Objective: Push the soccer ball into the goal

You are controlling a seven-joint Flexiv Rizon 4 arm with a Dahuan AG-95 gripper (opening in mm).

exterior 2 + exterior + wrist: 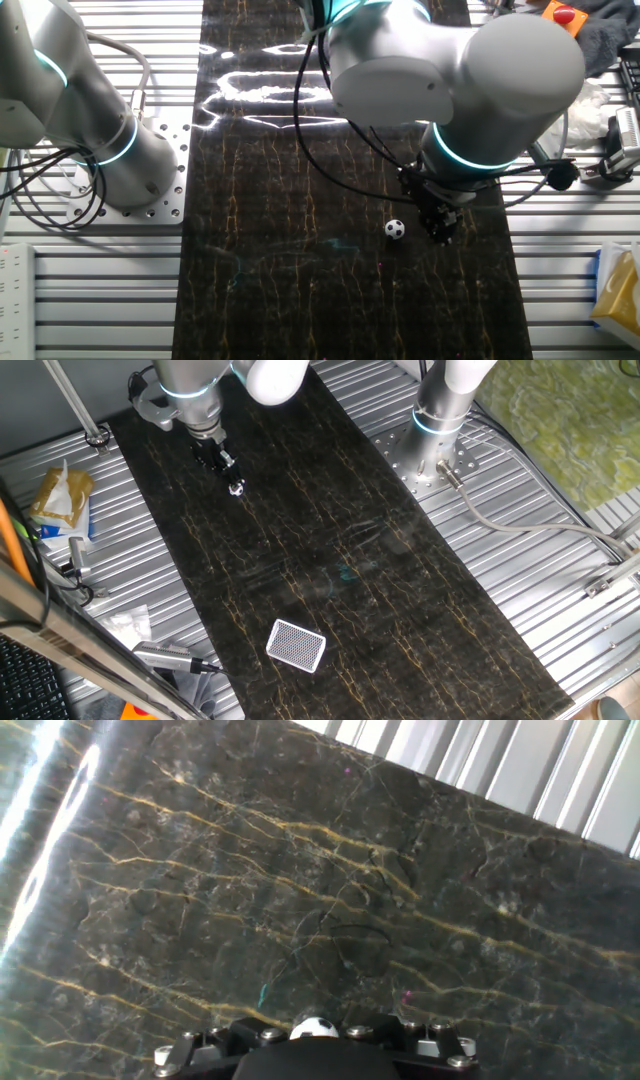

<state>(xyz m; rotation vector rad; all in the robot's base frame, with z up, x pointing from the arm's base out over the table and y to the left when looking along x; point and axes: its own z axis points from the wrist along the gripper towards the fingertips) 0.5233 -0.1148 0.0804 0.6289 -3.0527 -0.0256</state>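
1. Tabletop (pixel 400 620): a dark marbled sheet with gold veins lies over ribbed metal. Glare streaks cross its far end in the other fixed view.
2. Goal (pixel 296 646): a white-rimmed rounded rectangle of dark mesh. It lies flat near the sheet's lower end in one fixed view, well apart from the ball. It does not appear in the other two views.
3. Ball (pixel 395 229): a small black-and-white ball resting on the sheet just beside the hand. In one fixed view it sits at the tip of the hand (pixel 236 487). In the hand view it shows at the bottom edge (pixel 315 1028), right at the black hand housing.
4. Hand (pixel 441 226): black, pointing down at the sheet, with the ball on its left in the other fixed view. Whether the fingers are parted or closed cannot be told. Contact with the ball cannot be confirmed.
5. A second arm base (pixel 441 415) stands on a bolted plate beside the sheet.
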